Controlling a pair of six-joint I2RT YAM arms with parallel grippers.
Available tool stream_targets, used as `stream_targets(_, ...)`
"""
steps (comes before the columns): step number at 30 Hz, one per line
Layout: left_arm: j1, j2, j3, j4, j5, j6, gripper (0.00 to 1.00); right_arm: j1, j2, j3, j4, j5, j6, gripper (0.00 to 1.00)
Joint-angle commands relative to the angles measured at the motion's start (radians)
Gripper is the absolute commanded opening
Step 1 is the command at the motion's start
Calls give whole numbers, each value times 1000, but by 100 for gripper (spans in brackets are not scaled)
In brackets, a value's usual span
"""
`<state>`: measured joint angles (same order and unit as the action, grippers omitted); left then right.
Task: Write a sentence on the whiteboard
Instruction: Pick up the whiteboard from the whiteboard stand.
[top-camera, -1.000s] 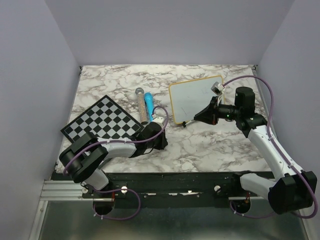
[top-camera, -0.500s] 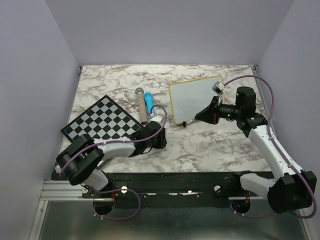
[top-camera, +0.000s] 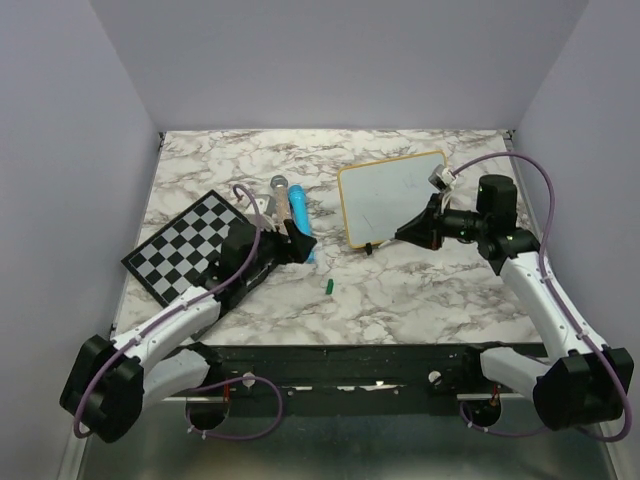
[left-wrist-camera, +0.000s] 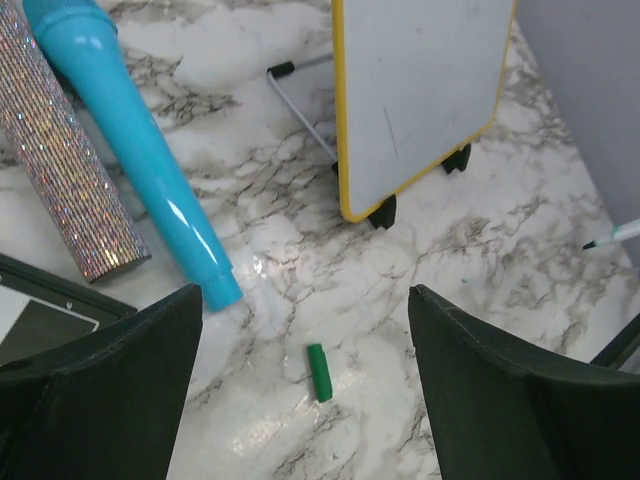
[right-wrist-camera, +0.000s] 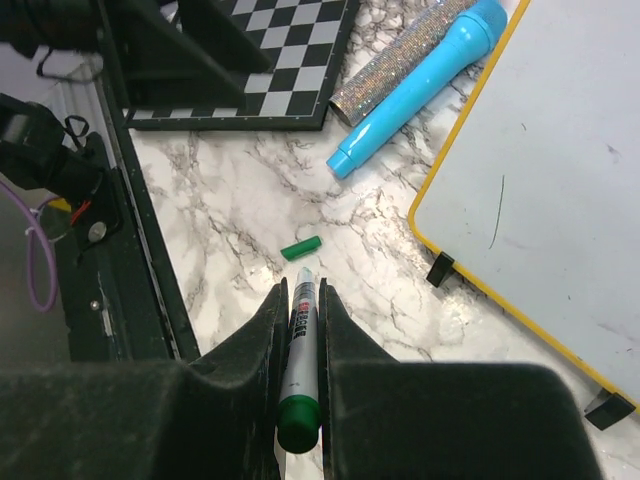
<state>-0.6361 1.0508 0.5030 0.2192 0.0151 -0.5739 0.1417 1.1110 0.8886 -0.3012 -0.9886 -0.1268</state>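
Pre-writing step: right fingers (right-wrist-camera: 265, 345) clamp the uncapped green marker (right-wrist-camera: 300, 320), left fingers (left-wrist-camera: 110, 370) stand wide and empty, the cap (top-camera: 327, 286) lies on the table (top-camera: 420, 290), and the near-blank whiteboard (top-camera: 392, 198) at one o'clock awaits the tip's approach.

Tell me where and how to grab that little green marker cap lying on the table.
Take the green marker cap across its narrow middle, straight down from above, jaws crosswise to its length. It is a short cylinder lying flat on the marble table, clear of the blue microphone and the whiteboard, so there is room either side. The open left gripper is nearest.
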Motion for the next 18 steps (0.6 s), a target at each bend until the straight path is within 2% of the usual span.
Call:
stream_targets(1,159,12,99,85,342,-12,91,-19,-48,4,-42,13,-76,1)
stream_targets(6,214,219,247,152,538,-15,90,-47,-73,1,-47,15,-86,1)
stream_targets(7,220,250,285,187,554,-11,86,-53,-77,1,-49,13,-86,1)
stream_targets(11,230,400,365,223,605,72,83,-83,-82,1,-52,-15,-86,1)
stream_targets(14,242,549,408,278,648,81,81,-99,-77,3,-53,-24,-86,1)
stream_targets(18,260,665,460,353,675,62,80,-106,-68,3,-56,-31,-91,1)
